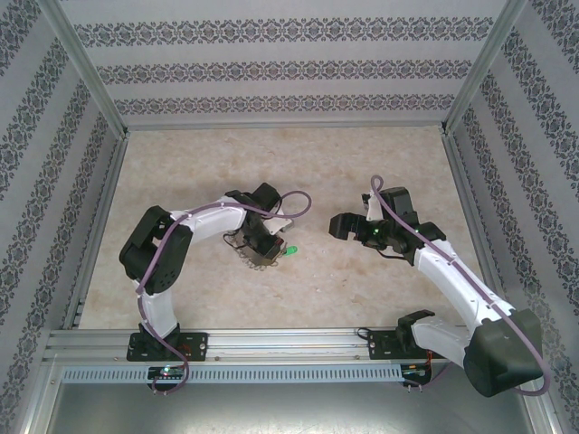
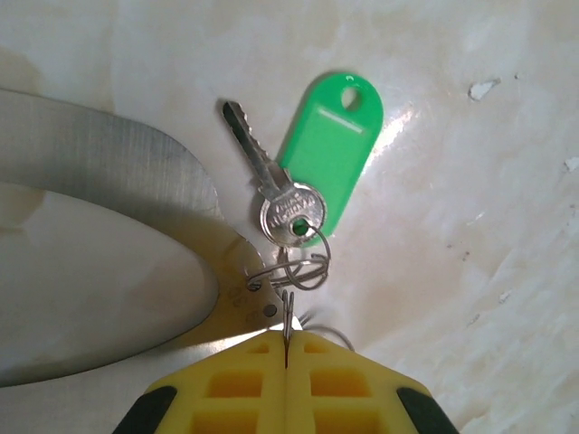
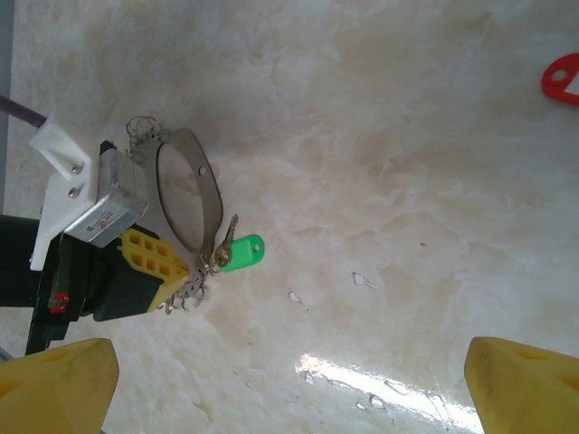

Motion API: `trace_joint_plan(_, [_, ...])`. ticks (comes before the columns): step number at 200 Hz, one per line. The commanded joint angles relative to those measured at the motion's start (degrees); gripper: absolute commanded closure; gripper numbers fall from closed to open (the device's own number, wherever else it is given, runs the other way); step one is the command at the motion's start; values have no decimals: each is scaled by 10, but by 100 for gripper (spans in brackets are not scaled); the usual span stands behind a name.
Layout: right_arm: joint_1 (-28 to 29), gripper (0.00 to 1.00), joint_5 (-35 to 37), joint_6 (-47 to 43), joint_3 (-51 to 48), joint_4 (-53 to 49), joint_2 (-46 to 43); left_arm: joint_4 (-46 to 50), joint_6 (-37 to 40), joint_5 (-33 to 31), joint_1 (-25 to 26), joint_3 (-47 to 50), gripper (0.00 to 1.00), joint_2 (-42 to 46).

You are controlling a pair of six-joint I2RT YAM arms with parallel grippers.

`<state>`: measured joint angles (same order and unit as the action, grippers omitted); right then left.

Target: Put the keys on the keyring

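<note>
My left gripper (image 2: pixel 286 339) is shut on a thin wire ring at the edge of the keyring (image 2: pixel 136 172), a wide grey metal loop fringed with small silvery rings. In the top view this gripper (image 1: pixel 264 246) holds the keyring (image 1: pixel 237 242) low over the table. A silver key with a green tag (image 2: pixel 330 145) hangs from one of those rings. My right gripper (image 1: pixel 342 226) hovers to the right, open with nothing between its fingers (image 3: pixel 525 384). It looks down on the keyring (image 3: pixel 185 194) and the green tag (image 3: pixel 242 253). A red tag (image 3: pixel 561 80) peeks in at the upper right edge; its key is out of view.
The beige marbled tabletop (image 1: pixel 298 163) has patterned walls on three sides and metal rails along its edges. A bright glare patch (image 3: pixel 389 380) lies on the surface under the right gripper.
</note>
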<state>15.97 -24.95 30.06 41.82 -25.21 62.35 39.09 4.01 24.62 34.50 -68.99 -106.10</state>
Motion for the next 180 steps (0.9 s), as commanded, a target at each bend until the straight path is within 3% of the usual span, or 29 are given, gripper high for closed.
trace_joint_plan(1, [-10,2,4,-15,3,-13,-15,-9,-20,35,5,8,100,44])
trace_joint_plan(47, [-22,2,-26,-29,14,-4,-17,-13,-40,76,3,8,100,99])
trace_joint_plan(98, [-21,2,-115,-31,51,56,-18,-35,-60,144,-18,-26,100,170])
trace_joint_plan(180, [-2,5,-246,-16,214,115,20,-105,-97,178,-48,-144,100,239])
